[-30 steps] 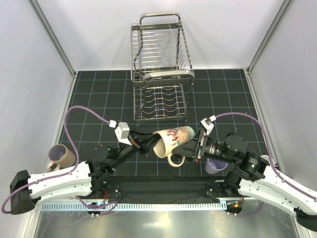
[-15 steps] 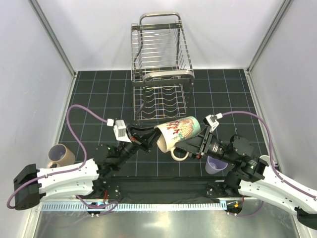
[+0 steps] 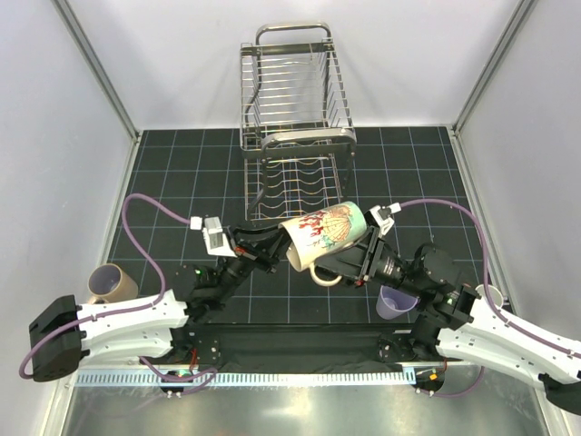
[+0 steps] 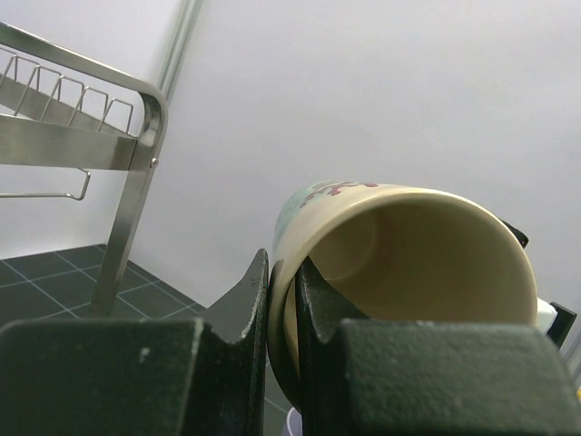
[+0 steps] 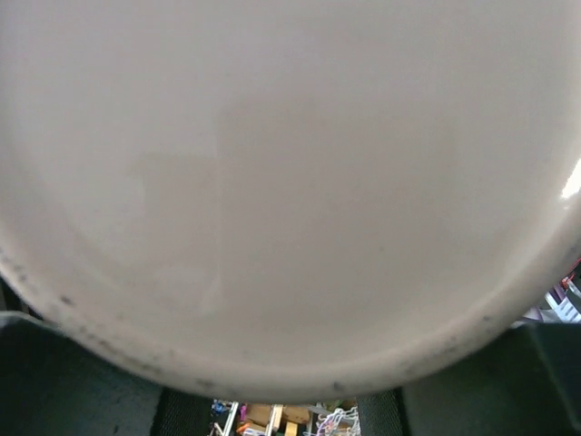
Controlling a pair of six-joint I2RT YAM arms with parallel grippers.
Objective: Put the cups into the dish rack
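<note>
Two grippers, one mug held in the air between them.
We see the cream printed mug (image 3: 322, 238) lying on its side above the black gridded mat (image 3: 182, 182), just in front of the dish rack (image 3: 295, 136), handle hanging down, mouth toward the left. The left gripper (image 3: 278, 257) pinches its rim, one finger inside and one outside; the right gripper (image 3: 356, 256) is closing on its base end. A tan mug (image 3: 111, 283) sits by the left wall and a lavender tumbler (image 3: 393, 304) under the right arm — bare mat shows on both sides of the rack.
</note>
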